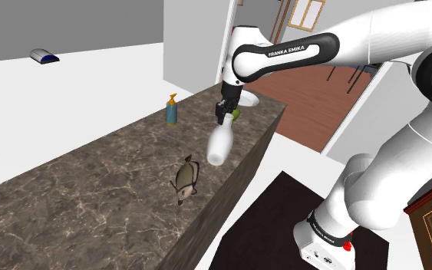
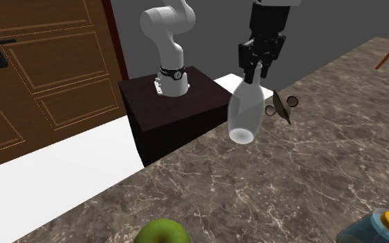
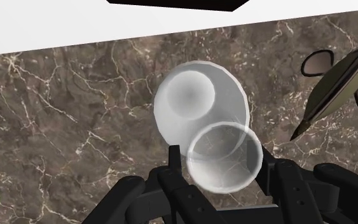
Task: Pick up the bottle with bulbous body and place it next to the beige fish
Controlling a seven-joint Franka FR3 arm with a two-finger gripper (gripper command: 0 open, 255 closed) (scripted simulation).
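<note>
Shoulder view, centre of frame: the gripper [image 1: 223,117] is clamped around the neck of one pale, see-through bottle [image 1: 219,146], which hangs over the counter [image 1: 91,192] near its edge. The bottle's long axis runs close to vertical, neck up and rounded base down, with the base leaning slightly toward the lower left. One beige fish [image 1: 185,179] sits on the counter just below and left of it. One blue pump bottle [image 1: 172,112] and one green apple [image 1: 236,113] stand higher in the frame.
</note>
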